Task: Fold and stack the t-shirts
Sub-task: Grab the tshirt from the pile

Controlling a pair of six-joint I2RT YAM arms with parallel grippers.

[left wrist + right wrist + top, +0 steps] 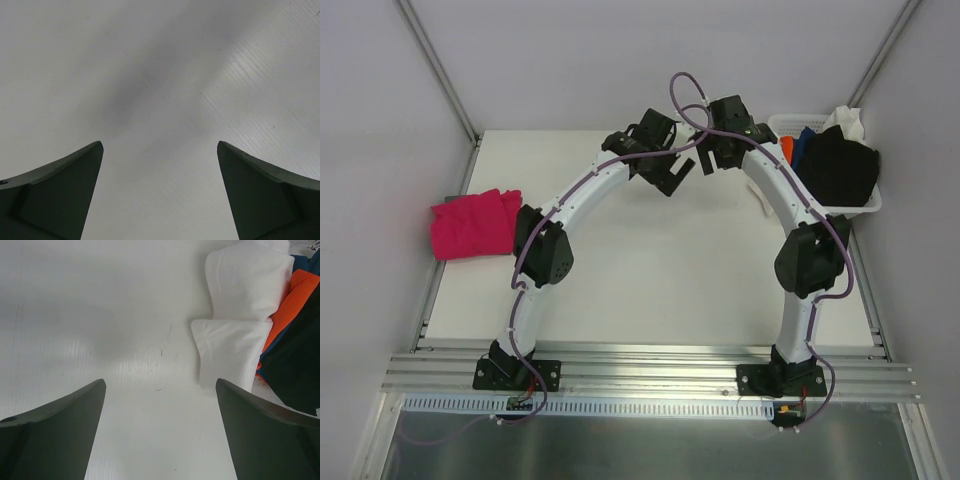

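Counter [650, 280] from above, two arm bases bolted side by side along its near edge. At the left edge, about halfway back, a lone tee [475, 224]. In the far right corner, a basket [868, 206], a heap of tees [840, 168] inside it, one poking up at its far end. Left arm [570, 200] and right arm [785, 195] arching inward, meeting at the far middle. Both sets of jaws over the counter there, near the basket's left side, well apart from the lone tee.

Overhead view; wrist views near table [650, 270]
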